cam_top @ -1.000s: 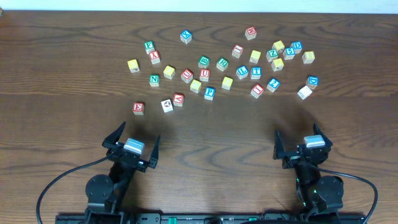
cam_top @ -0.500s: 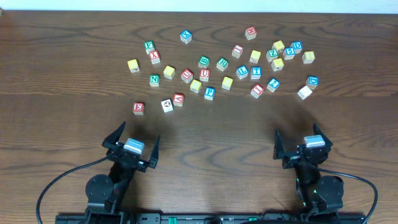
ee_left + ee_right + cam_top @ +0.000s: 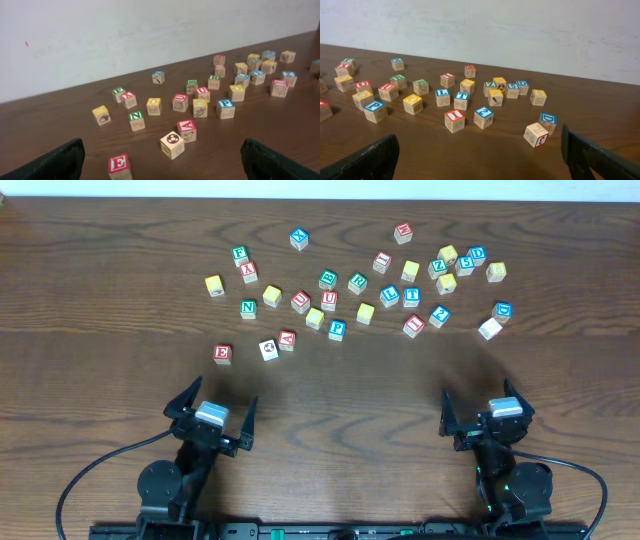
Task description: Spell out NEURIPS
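Note:
The letter cubes lie scattered across the far half of the table. The red E (image 3: 222, 353) (image 3: 120, 165) is nearest my left gripper. The green N (image 3: 248, 308) (image 3: 136, 120) is behind it, and the blue P (image 3: 337, 330) (image 3: 226, 108) is near the middle. A red I (image 3: 414, 325) (image 3: 454, 120) lies on the right. A green cube (image 3: 357, 282) may be the R. I cannot pick out the yellow S. My left gripper (image 3: 215, 404) (image 3: 162, 167) and right gripper (image 3: 482, 406) (image 3: 480, 165) are open, empty and short of the cubes.
Other cubes lie among them: a red U (image 3: 329, 300), a soccer-ball cube (image 3: 171, 144), a red A (image 3: 186, 130), a blue Z (image 3: 483, 117), a cube marked 3 (image 3: 536, 134). Bare wood lies between grippers and cubes. A white wall stands behind the table.

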